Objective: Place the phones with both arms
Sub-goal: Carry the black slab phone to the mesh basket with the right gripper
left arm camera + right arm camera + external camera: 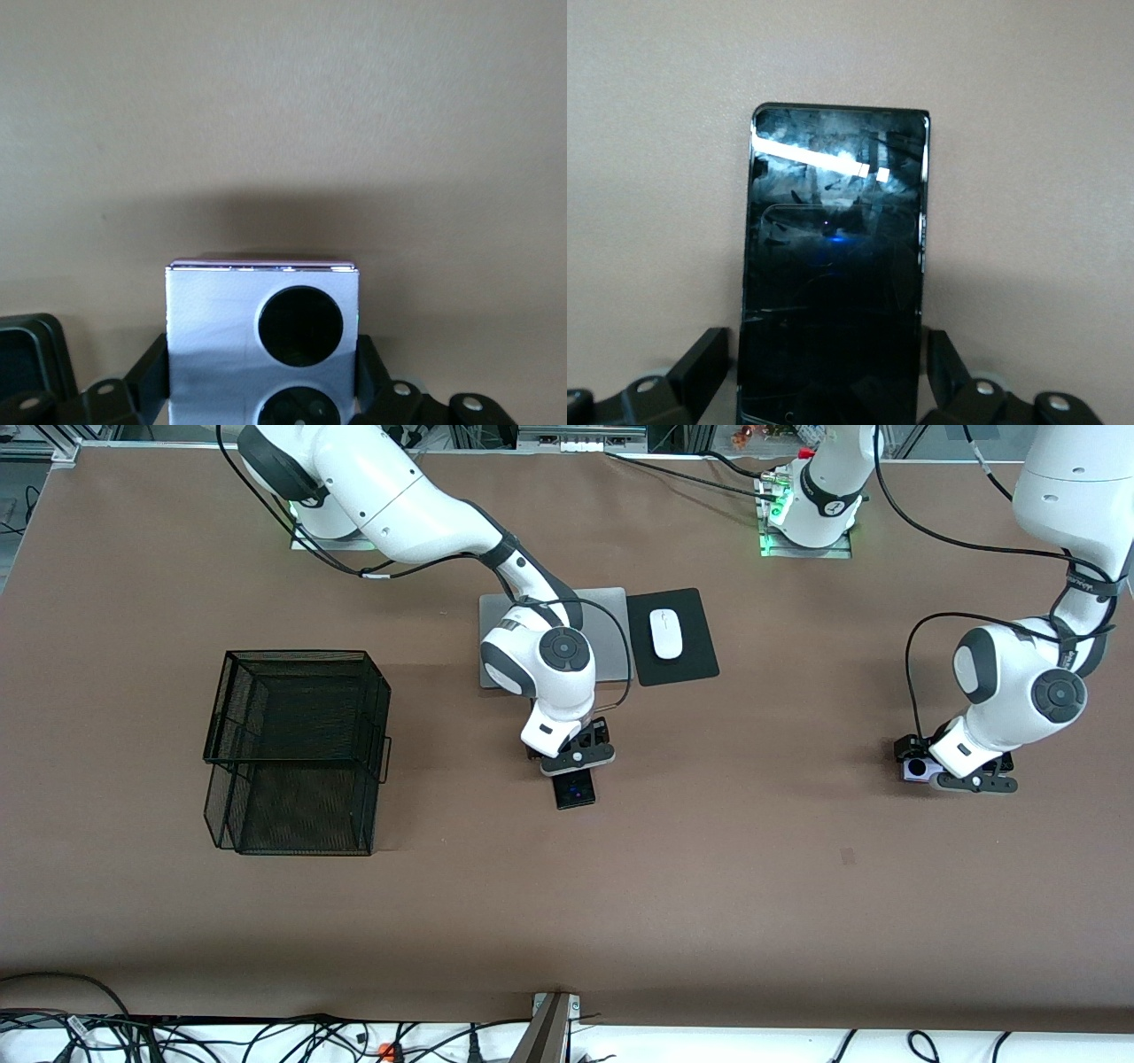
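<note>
1. We see the right gripper (pixel 577 759) low over the middle of the table (pixel 709 886), its fingers spread wide to either side of a black phone (pixel 833 266) lying flat, not gripping it, likely lined up for a pinch across its narrow sides.
2. The left gripper (pixel 970 779) sits low at the left arm's end of the table, fingers (pixel 151 372) close against the edges of a lilac phone (pixel 221 328); we cannot tell whether it grips.
3. A wire basket (pixel 297 753) stands toward the right arm's end, perhaps the destination.
</note>
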